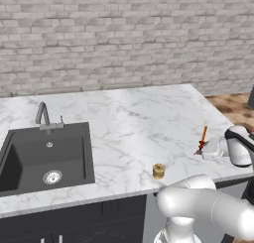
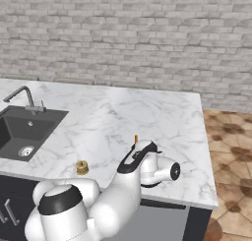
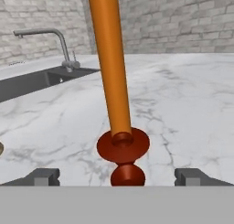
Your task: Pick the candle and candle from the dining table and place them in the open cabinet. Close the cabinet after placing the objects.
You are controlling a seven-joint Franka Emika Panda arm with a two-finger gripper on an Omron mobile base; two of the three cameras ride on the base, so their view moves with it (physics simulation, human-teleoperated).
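A tall orange taper candle (image 3: 109,63) on a dark red turned holder stands upright near the right front of the marble dining table (image 1: 129,113). My gripper (image 3: 118,177) is open, with one fingertip on each side of the holder's base and a wide gap to each. From the left base view the same candle (image 1: 202,139) rises just in front of the gripper (image 1: 204,151). From the right base view only the candle's tip (image 2: 136,137) shows above the hand. A second candle (image 1: 158,171), short and tan, sits near the table's front edge (image 2: 81,167). The cabinet is out of view.
A black inset sink (image 1: 47,157) with a metal tap (image 1: 43,115) lies at the table's left end. A grey brick wall runs behind the table. The table's right edge drops to a brown tiled floor (image 2: 231,151).
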